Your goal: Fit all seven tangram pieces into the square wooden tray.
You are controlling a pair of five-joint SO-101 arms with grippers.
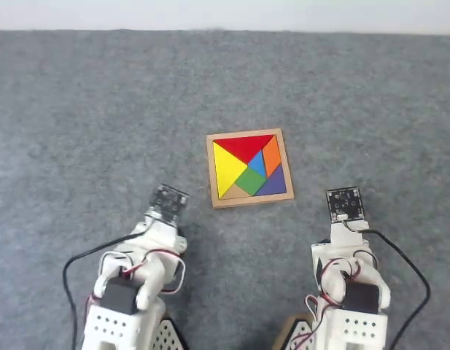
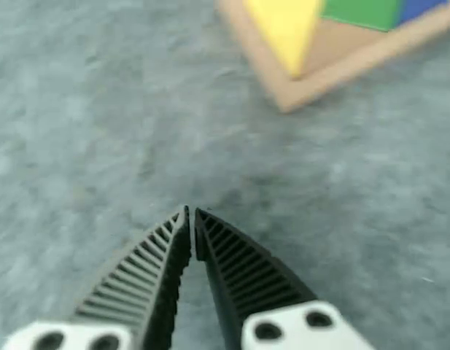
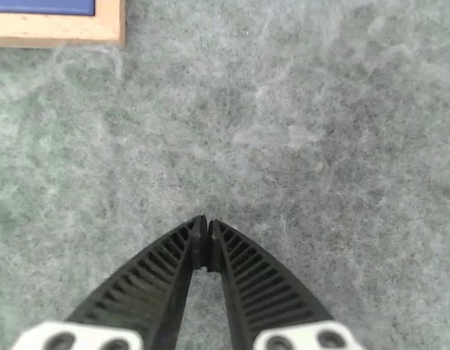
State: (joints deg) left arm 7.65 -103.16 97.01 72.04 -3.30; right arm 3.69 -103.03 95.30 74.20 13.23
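The square wooden tray (image 1: 212, 175) lies flat on the grey felt at mid table. Inside it sit a red triangle (image 1: 245, 147), a yellow triangle (image 1: 226, 166), an orange piece (image 1: 272, 154), a small blue piece (image 1: 257, 165), a green square (image 1: 249, 180) and a purple piece (image 1: 274, 182). A tan triangular patch (image 1: 229, 192) is at its near left corner; piece or bare floor, I cannot tell. My left gripper (image 2: 190, 213) is shut and empty, short of the tray's corner (image 2: 283, 95). My right gripper (image 3: 206, 220) is shut and empty, well back from the tray's corner (image 3: 64, 28).
Grey felt covers the whole table. The left arm (image 1: 148, 255) and right arm (image 1: 348, 248) stand at the near edge on either side of the tray, with cables looping beside them. A pale wall runs along the far edge.
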